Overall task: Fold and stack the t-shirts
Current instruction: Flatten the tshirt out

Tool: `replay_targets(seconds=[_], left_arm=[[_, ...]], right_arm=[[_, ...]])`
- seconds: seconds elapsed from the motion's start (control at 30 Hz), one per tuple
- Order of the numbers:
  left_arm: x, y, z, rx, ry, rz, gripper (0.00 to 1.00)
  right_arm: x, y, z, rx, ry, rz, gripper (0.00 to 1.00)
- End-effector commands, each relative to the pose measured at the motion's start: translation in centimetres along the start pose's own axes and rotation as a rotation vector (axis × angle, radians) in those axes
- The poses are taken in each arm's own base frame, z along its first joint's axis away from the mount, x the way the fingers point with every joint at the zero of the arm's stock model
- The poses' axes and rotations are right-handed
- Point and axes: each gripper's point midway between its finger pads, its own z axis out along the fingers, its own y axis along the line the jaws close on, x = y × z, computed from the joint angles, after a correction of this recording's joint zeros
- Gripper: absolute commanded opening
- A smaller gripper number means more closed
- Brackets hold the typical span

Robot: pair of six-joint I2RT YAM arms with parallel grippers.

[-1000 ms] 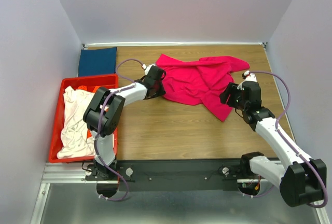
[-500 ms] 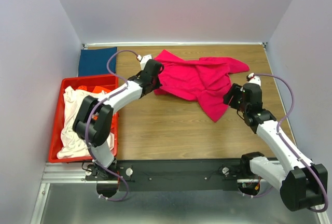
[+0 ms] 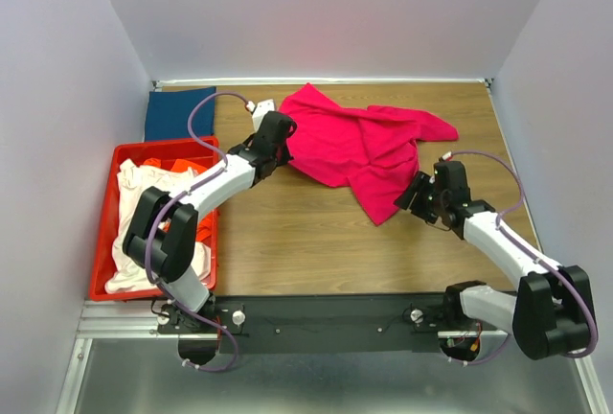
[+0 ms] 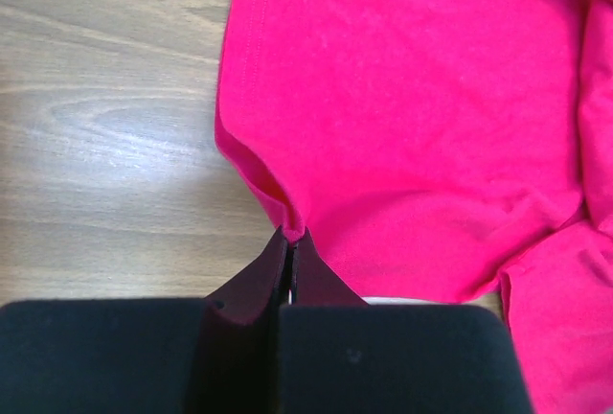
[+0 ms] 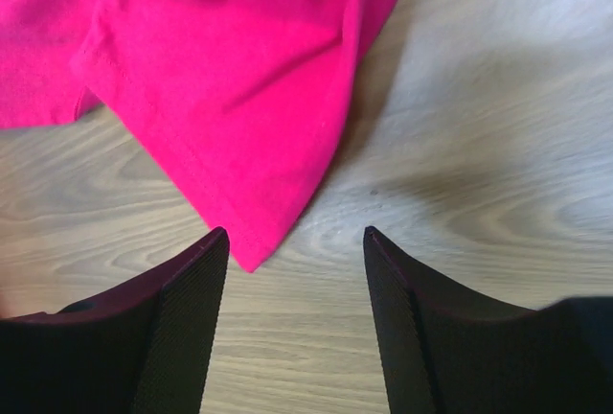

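Magenta t-shirt [image 3: 359, 146] is lying crumpled far-centre, having shifted left as the left gripper [image 4: 290, 239] is clamping its hem. The right gripper [image 5: 292, 234], jaws apart and empty, is nearing the shirt's near corner for spreading.

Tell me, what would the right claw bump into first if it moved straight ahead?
Most likely the pink t-shirt: its corner lies just ahead of the open right gripper, nearer one finger. Height above the cloth is unclear.
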Motion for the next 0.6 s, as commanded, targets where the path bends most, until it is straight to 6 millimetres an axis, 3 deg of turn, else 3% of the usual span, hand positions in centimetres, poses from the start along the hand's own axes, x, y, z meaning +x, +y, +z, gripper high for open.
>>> replay_targets(seconds=[0.0,0.57], left_arm=[[-0.4,-0.4,-0.3,0.023,-0.026,0.0,0.0],[-0.5,0.0,-0.8,0.022,-0.041,-0.004,0.0]], right_arm=[[1.6,1.4,0.6,-0.098,0.045,0.121,0.64],[3.2,0.5,3.5,-0.11,0.033,0.295,0.5]])
